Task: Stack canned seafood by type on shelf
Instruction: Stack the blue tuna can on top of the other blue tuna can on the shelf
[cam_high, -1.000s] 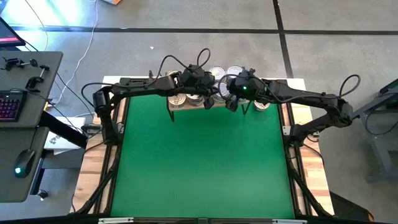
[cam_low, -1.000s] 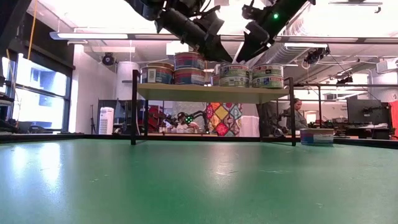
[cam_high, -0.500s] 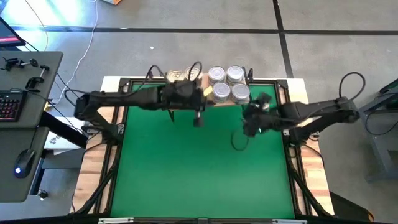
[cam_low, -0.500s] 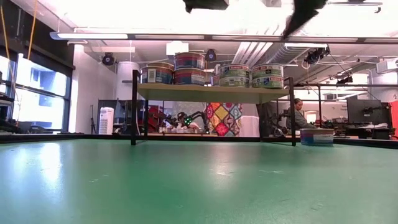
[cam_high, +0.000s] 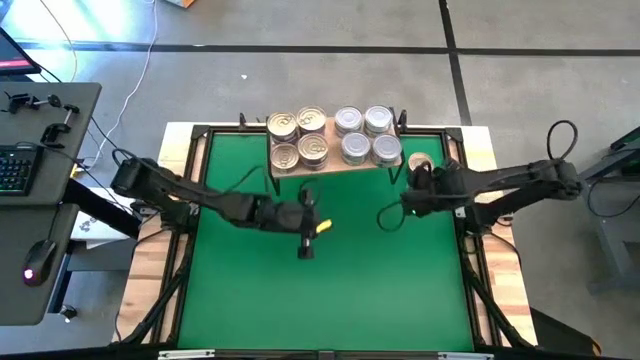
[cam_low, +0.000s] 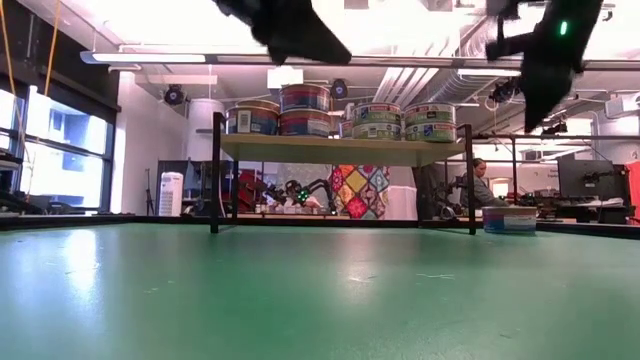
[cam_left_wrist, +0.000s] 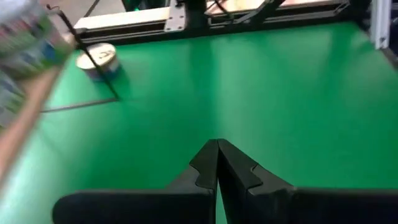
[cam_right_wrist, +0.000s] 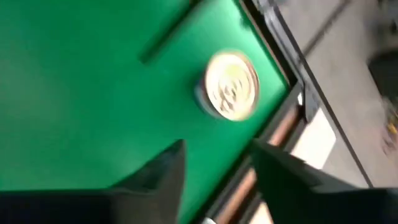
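Observation:
The shelf (cam_high: 335, 165) stands at the table's far edge; in the low view the shelf (cam_low: 340, 150) is a light board on black legs. Gold-lidded tins (cam_high: 298, 137) sit on its left half, silver-lidded tins (cam_high: 366, 134) on its right half. One gold-lidded tin (cam_high: 418, 163) rests on the green table right of the shelf; it also shows in the right wrist view (cam_right_wrist: 231, 85) and the low view (cam_low: 510, 218). My left gripper (cam_high: 305, 245) is shut and empty over mid-table; its shut fingers show in its wrist view (cam_left_wrist: 217, 152). My right gripper (cam_high: 413, 192) is open (cam_right_wrist: 217, 155), just near of the lone tin.
A black frame (cam_high: 462, 200) and wooden boards (cam_high: 485, 180) border the table, close to the lone tin. Open green surface (cam_high: 330, 290) spreads toward the near edge. A person (cam_low: 480, 185) sits far behind the table.
Both arms have drawn back from the shelf toward the table's near edge. My left gripper has gone down toward mid-table. My right gripper has swung toward the table's right edge, ending beside the lone tin. The tins on the shelf have stayed put.

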